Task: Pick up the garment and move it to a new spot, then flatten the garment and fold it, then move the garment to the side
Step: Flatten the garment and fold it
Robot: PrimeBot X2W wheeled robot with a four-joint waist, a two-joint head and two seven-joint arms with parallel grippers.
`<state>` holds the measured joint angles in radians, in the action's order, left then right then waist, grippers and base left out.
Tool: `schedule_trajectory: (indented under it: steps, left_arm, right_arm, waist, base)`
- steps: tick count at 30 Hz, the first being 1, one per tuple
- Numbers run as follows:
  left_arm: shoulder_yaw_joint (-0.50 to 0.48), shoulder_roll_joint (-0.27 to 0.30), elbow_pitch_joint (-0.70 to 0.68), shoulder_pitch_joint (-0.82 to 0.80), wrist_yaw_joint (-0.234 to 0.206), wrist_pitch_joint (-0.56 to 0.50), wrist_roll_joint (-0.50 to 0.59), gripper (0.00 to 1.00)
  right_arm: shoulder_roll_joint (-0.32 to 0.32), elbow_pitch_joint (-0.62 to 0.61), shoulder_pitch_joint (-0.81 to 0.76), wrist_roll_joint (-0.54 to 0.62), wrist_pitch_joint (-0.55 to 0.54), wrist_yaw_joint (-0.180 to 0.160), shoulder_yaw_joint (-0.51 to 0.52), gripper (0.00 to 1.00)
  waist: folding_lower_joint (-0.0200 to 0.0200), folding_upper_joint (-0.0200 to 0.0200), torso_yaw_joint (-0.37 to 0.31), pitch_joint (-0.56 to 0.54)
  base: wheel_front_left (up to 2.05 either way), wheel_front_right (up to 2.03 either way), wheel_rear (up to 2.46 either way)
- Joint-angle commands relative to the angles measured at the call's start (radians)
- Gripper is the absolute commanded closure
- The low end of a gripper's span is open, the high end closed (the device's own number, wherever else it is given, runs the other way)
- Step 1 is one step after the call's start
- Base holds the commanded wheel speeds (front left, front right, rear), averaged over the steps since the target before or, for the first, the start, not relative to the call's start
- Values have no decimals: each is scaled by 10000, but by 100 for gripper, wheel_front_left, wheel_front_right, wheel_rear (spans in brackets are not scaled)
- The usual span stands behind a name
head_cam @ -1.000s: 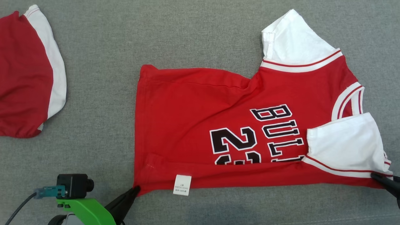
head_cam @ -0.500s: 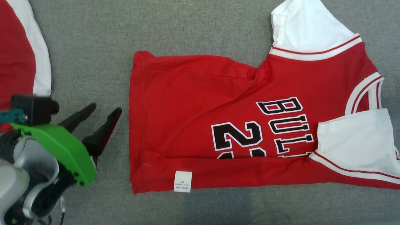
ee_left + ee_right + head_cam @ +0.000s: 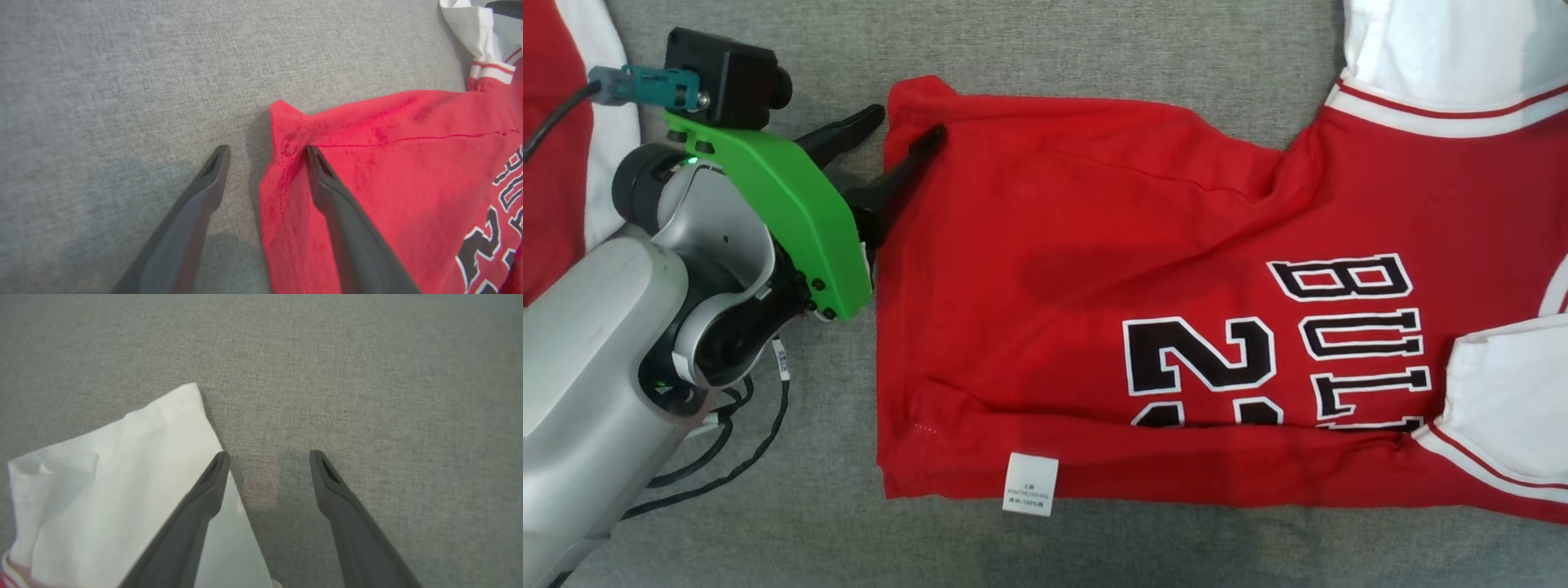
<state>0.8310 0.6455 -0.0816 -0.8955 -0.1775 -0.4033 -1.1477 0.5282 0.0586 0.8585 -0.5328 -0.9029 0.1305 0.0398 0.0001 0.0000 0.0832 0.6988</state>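
The garment is a red jersey with black lettering and white sleeves, lying on grey fabric with its near long edge folded over. My left gripper is open at the jersey's far hem corner: one finger lies over the red cloth, the other over the grey surface. Over the edge of a white sleeve, my right gripper also stands open, one finger above the sleeve and one above bare fabric. Nothing is held by either.
A second red and white garment lies at the far left, partly behind my left arm. The grey fabric surface stretches all around. A white care label shows on the folded near edge.
Both grippers let go of the near edge and opened. My left gripper travelled from the near hem corner to the far hem corner. The head camera shifted too.
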Motion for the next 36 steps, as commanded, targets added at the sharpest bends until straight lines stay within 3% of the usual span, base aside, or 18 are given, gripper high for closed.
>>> schedule_trajectory:
  steps: [1,2,3,10,28,35,36]
  left_arm:
    - [169,-136,201,-22,91,-106,-39,75]
    - [177,-255,208,-50,167,-66,-89,97]
    - [156,-337,204,-72,220,-33,-163,100]
    - [164,-472,16,-203,405,-72,-216,100]
    - [-23,-414,28,-23,140,102,-267,100]
    - [9,-565,119,-269,239,137,-207,100]
    - [9,-580,142,-304,249,140,-206,100]
  right_arm:
    - [-22,150,177,12,37,4,-155,0]
    - [-29,281,275,-33,8,4,-234,0]
    - [-33,372,357,-82,-10,4,-338,0]
    - [73,831,676,-280,-227,4,-903,0]
    - [225,1177,1255,-245,-554,4,-1305,0]
    - [-113,1384,1133,-95,-732,4,-1391,0]
    - [-164,1356,1141,-64,-673,4,-1476,23]
  waist:
    - [-1,0,293,110]
    - [-1,0,350,93]
    - [-1,0,397,80]
    - [-1,0,674,-46]
    - [-1,0,885,-293]
    - [-1,0,1035,-171]
    - [-1,0,1038,-170]
  base:
    - [0,0,0]
    - [0,0,0]
    - [0,0,0]
    - [0,0,0]
    - [0,0,0]
    - [0,0,0]
    - [0,0,0]
